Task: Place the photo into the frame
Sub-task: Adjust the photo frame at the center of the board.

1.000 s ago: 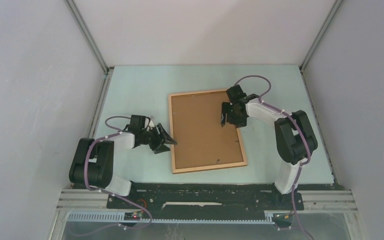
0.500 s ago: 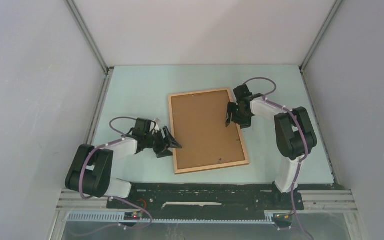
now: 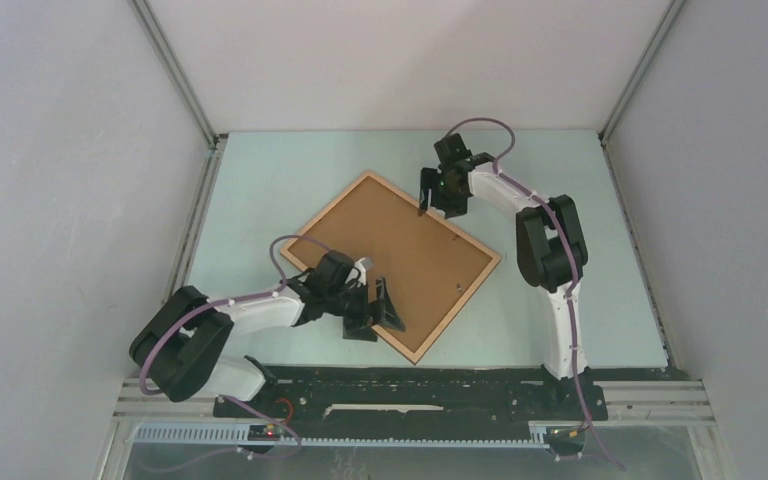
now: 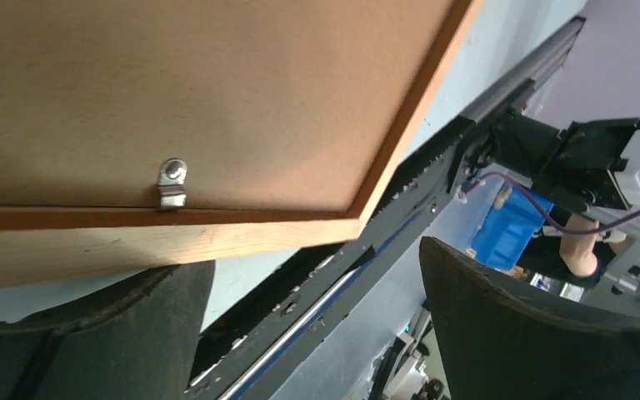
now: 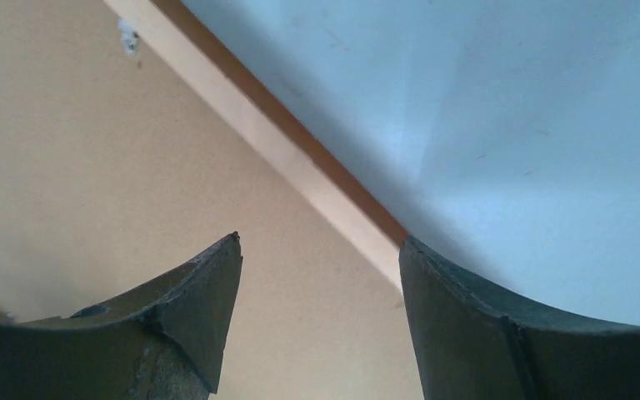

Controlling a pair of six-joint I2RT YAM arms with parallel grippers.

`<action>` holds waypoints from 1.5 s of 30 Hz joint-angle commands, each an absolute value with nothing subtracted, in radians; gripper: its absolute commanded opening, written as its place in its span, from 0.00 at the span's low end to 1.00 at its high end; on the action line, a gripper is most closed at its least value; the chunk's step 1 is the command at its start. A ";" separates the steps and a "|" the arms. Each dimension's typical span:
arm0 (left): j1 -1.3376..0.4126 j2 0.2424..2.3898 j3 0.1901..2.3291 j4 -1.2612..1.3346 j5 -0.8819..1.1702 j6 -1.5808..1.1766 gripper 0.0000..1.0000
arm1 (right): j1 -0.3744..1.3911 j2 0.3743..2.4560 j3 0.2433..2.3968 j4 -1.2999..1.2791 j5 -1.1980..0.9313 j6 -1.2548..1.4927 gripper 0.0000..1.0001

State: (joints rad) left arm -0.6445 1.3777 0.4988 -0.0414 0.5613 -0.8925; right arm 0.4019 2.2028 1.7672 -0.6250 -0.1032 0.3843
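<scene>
The frame lies back-up on the table, turned like a diamond, its brown fibreboard panel facing up. The photo is out of view. My left gripper stands open at the frame's near-left edge, close to the near corner. In the left wrist view the wooden edge and a metal clip sit just above my left gripper, with nothing between the jaws. My right gripper is open over the frame's far-right edge. In the right wrist view my right gripper straddles the wooden rim.
The pale blue table is boxed in by grey walls with metal rails along its sides. The black base rail runs along the near edge, right by the frame's near corner.
The frame has swung counter-clockwise from nearly upright to a diamond. My left gripper moved right along the near edge and opened wider. My right gripper moved left and farther away.
</scene>
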 commanded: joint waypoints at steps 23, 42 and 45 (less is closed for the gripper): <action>-0.005 1.589 1.147 -0.399 0.283 -0.626 1.00 | 0.320 1.391 0.878 -0.569 -0.157 0.536 0.86; 0.064 1.949 1.342 -0.525 0.356 -0.466 1.00 | 0.382 1.548 0.854 -0.464 -0.146 0.590 0.84; 0.064 1.918 1.219 -0.438 0.466 -0.570 1.00 | 0.380 1.558 0.868 -0.457 -0.144 0.591 0.83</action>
State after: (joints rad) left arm 0.0616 1.9358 1.3312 -0.5201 0.3454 -0.4805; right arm 0.3756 1.5497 0.8436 -0.4999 -0.1436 0.5716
